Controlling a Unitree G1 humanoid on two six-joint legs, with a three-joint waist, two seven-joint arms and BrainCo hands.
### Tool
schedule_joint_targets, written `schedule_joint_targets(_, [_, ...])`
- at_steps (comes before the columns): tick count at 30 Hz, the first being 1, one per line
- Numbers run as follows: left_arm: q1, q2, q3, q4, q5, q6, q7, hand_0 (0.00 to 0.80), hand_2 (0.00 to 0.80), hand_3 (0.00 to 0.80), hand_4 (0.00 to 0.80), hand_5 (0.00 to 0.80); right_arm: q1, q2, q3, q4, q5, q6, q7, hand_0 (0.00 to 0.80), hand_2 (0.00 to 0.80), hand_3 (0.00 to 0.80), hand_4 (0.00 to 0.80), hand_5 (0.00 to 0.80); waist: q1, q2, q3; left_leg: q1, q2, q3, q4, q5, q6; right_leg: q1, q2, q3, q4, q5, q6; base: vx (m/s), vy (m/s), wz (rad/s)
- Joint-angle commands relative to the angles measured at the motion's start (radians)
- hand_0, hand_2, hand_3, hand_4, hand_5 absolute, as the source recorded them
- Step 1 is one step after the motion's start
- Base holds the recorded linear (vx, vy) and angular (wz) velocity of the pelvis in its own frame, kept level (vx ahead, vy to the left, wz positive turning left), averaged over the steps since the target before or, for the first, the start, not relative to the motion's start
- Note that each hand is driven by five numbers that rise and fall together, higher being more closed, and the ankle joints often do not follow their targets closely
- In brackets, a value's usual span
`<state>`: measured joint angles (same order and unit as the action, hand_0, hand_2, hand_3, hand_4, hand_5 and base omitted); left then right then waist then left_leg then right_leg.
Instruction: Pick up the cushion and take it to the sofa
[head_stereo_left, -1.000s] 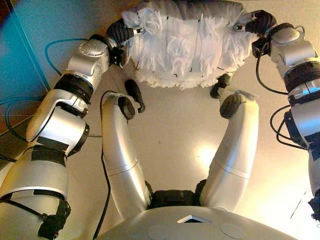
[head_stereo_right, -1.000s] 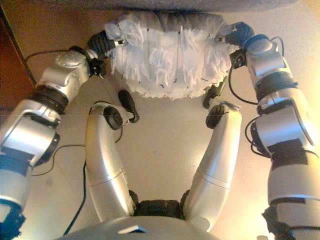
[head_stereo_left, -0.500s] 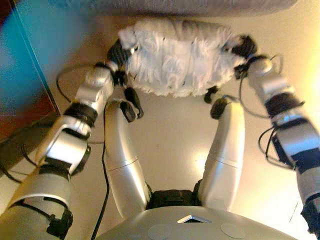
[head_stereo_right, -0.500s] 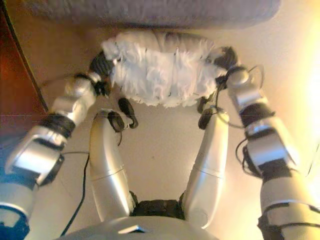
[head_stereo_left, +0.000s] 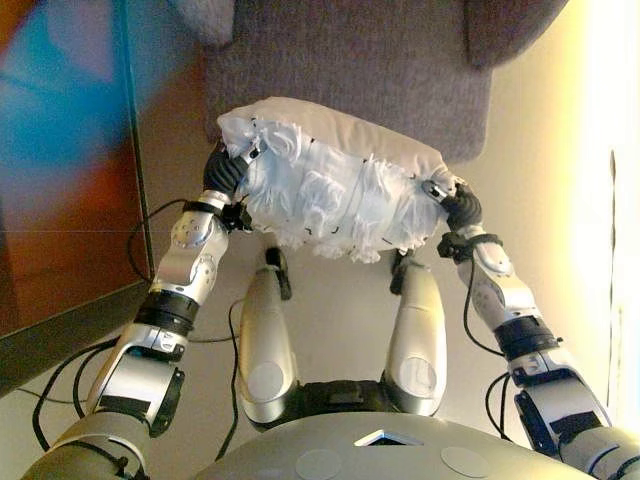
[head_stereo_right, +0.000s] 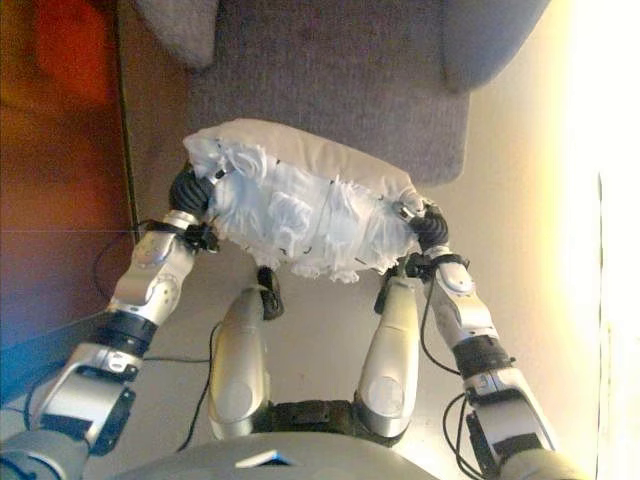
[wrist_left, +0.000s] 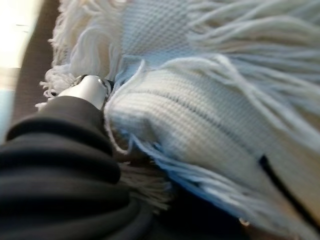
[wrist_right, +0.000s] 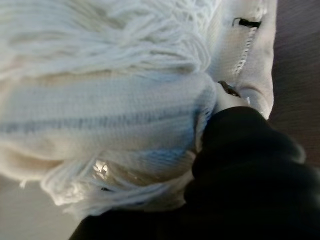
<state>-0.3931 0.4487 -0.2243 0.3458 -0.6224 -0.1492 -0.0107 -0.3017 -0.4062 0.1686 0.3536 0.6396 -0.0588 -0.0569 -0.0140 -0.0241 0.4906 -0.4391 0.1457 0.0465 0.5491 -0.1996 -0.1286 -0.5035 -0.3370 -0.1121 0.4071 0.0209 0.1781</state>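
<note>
Our left hand (head_stereo_left: 224, 172) is at one end of the cushion (head_stereo_left: 330, 195). We see its dark cover and a bit of silver, but its fingers are buried in the fluffy white yarn, so we cannot tell if they curl or stay flat. It helps hold the soft cushion so it cannot slip down, but we cannot tell if it pushes inward or pinches the cloth.

The cushion hangs between our two hands, up off the floor (head_stereo_left: 340, 310). Its fringed side faces us and its plain cream side faces away. It is wide and floppy, so one hand on each end seems the best way to carry it.

Our right hand (head_stereo_left: 458, 207) grips the other end, a little lower than the left hand, so the cushion tilts. Its fingers are hidden in the yarn too, and we cannot tell how they sit.

Just past both hands is the grey sofa (head_stereo_left: 370, 70). The cushion is in front of its seat, not yet on it. We think it goes forward next.
</note>
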Motion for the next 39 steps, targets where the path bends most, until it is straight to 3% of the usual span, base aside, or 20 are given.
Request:
schedule_joint_targets(1, [0.022,-0.036,0.004,-0.077,-0.019,-0.028,-0.011,0.8,0.8,0.8,0.8,0.8,-0.066,0.004,-0.031,-0.094,0.035,0.008,0.054,0.8,0.8,0.8,0.8,0.8,0.049,-0.019,-0.148,0.024,-0.04,-0.098,-0.121,0.09,0.027,0.1,-0.027,0.033,-0.149,0.061,0.05,0.169,0.054,-0.54])
schedule_joint_targets(4, [0.05,-0.029,0.035,-0.082,-0.012,-0.008,-0.018,0.8,0.8,0.8,0.8,0.8,-0.047,0.003,-0.016,-0.123,0.043,0.037,0.071,0.8,0.8,0.8,0.8,0.8,0.051,-0.021,-0.2,0.113,-0.021,-0.035,-0.205,0.109,0.035,0.191,-0.021,0.001,-0.209,0.072,0.049,0.171,0.045,-0.55])
schedule_joint_targets(8, [0.091,-0.027,0.049,-0.078,-0.005,0.038,-0.056,0.8,0.8,0.8,0.8,0.8,0.057,0.025,-0.053,-0.185,0.187,-0.018,0.191,0.8,0.8,0.8,0.8,0.8,0.039,-0.019,-0.286,0.246,-0.018,0.027,-0.284,0.119,0.038,0.332,-0.027,-0.05,-0.269,0.08,0.044,0.265,0.039,0.12])
schedule_joint_targets(12, [0.087,-0.04,0.024,-0.067,0.021,0.1,-0.083,0.8,0.8,0.8,0.8,0.8,0.103,0.02,-0.084,-0.142,0.109,0.048,0.016,0.8,0.8,0.8,0.8,0.8,0.023,-0.015,-0.356,0.358,-0.009,0.142,-0.355,0.137,0.041,0.449,-0.028,-0.125,-0.322,0.096,0.042,0.238,0.034,0.33])
schedule_joint_targets(17, [0.089,-0.028,0.023,-0.081,-0.019,0.141,-0.064,0.8,0.8,0.8,0.8,0.8,0.075,0.021,-0.075,-0.141,0.146,0.1,-0.02,0.8,0.8,0.8,0.8,0.8,0.027,-0.015,-0.403,0.438,-0.036,0.131,-0.414,0.133,0.055,0.502,-0.019,-0.12,-0.358,0.106,0.045,0.109,0.087,0.2])
schedule_joint_targets(21, [0.049,-0.041,0.007,-0.053,-0.011,0.142,-0.051,0.8,0.8,0.8,0.8,0.8,-0.001,0.019,-0.048,-0.108,0.049,0.049,-0.07,0.8,0.8,0.8,0.8,0.8,0.03,-0.02,-0.429,0.477,-0.08,0.138,-0.417,0.1,0.081,0.512,-0.045,-0.105,-0.351,0.171,0.05,0.059,0.16,-0.05])
schedule_joint_targets(25, [0.018,-0.049,-0.007,-0.013,0.015,0.132,-0.037,0.8,0.8,0.8,0.8,0.8,-0.017,0.031,-0.042,-0.069,0.034,-0.023,-0.099,0.8,0.8,0.8,0.8,0.8,0.015,-0.015,-0.434,0.495,-0.124,0.138,-0.428,0.085,0.12,0.451,-0.097,-0.023,-0.214,0.298,0.061,0.01,0.215,0.04])
schedule_joint_targets(28, [0.017,-0.044,-0.024,-0.002,0.031,0.128,-0.027,0.8,0.8,0.8,0.8,0.8,0.013,0.045,-0.047,-0.043,0.042,-0.027,-0.109,0.8,0.8,0.8,0.8,0.8,0.005,0.008,-0.424,0.51,-0.148,0.131,-0.429,0.081,0.149,0.386,-0.101,0.025,-0.027,0.336,0.046,0.061,0.276,0.06])
schedule_joint_targets(30, [0.036,-0.042,-0.024,-0.006,0.029,0.119,-0.031,0.8,0.8,0.8,0.8,0.8,0.038,0.042,-0.047,-0.039,0.057,-0.028,-0.092,0.8,0.8,0.8,0.8,0.8,-0.003,0.023,-0.417,0.529,-0.155,0.133,-0.437,0.077,0.162,0.34,-0.067,0.047,0.065,0.31,0.028,0.087,0.246,-0.11])
schedule_joint_targets(33, [0.055,-0.05,-0.026,-0.007,0.046,0.104,-0.042,0.8,0.8,0.8,0.8,0.8,0.059,0.039,-0.049,-0.013,0.048,-0.027,-0.069,0.8,0.8,0.8,0.8,0.8,-0.014,0.014,-0.413,0.561,-0.181,0.132,-0.448,0.066,0.169,0.322,-0.018,0.013,0.034,0.3,0.028,0.168,0.101,-0.03])
schedule_joint_targets(36, [0.059,-0.055,-0.027,-0.02,0.052,0.114,-0.038,0.8,0.8,0.8,0.8,0.8,0.052,0.029,-0.047,0.022,0.039,-0.015,-0.052,0.8,0.8,0.8,0.8,0.8,-0.031,-0.015,-0.412,0.598,-0.213,0.125,-0.436,0.027,0.165,0.325,0.066,-0.032,-0.17,0.277,0.036,0.304,-0.038,-0.1])
schedule_joint_targets(39, [0.042,-0.064,-0.053,-0.001,0.06,0.105,-0.044,0.8,0.8,0.8,0.8,0.8,0.023,-0.003,-0.043,0.064,0.064,-0.007,-0.037,0.8,0.8,0.8,0.8,0.8,-0.057,-0.029,-0.408,0.636,-0.228,0.102,-0.421,-0.014,0.169,0.293,0.132,-0.036,-0.349,0.259,0.041,0.35,-0.033,-0.14])
